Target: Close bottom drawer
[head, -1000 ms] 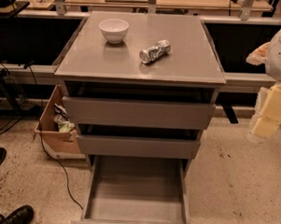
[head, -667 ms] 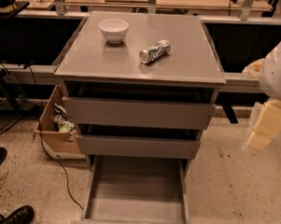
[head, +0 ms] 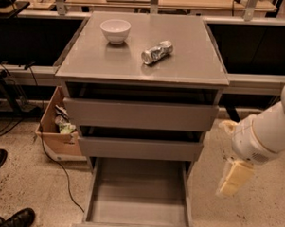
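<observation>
Camera view, and you ask: "How far along am I with closing it?"

"Nothing of the closing is done yet, by my judgement. The bottom drawer (head: pixel 138 200) stands pulled far out, down and to the left of the gripper (head: pixel 234 178), with its empty tray open to view and its front panel at the lower edge of the picture. Your gripper hangs in the air beside the cabinet's right flank, apart from the drawer and touching nothing. It is spread wide open."

"And the rest of the cabinet?"

"The middle drawer (head: pixel 141 148) and the top drawer (head: pixel 140 114), up and to the left of the gripper, each sit only a little way out and are not your job. Higher up and further left, on the grey surface (head: pixel 192 65), rest a white bowl (head: pixel 115 30) and a crumpled silvery can (head: pixel 157 51). What is left for you, as I judge it, is the whole task: bring the gripper down and left to the front panel, then push the drawer in until it sits flush."
</observation>
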Controlling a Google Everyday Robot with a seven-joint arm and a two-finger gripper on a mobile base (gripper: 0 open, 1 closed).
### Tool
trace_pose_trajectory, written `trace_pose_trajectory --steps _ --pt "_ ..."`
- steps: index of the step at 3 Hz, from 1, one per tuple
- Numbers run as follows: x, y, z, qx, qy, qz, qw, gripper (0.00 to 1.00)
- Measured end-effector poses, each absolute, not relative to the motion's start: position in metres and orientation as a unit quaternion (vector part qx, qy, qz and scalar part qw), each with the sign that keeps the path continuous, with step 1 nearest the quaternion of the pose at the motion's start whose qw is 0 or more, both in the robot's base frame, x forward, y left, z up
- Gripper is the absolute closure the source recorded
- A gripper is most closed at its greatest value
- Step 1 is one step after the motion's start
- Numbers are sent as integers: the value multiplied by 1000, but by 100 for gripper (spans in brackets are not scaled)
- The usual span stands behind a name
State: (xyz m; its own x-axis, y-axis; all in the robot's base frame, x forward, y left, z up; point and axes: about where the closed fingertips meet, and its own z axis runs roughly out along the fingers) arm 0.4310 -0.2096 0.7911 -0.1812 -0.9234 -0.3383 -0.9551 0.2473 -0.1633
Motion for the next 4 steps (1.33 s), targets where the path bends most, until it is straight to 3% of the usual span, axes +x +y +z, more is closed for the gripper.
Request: trace_pose_trajectory --steps 1,3,4 --pt "426 -188 710 -605 769 82 191 0" --pt "423 -179 687 -603 766 81 208 0" --pt "429 -163 628 -611 751 87 234 0"
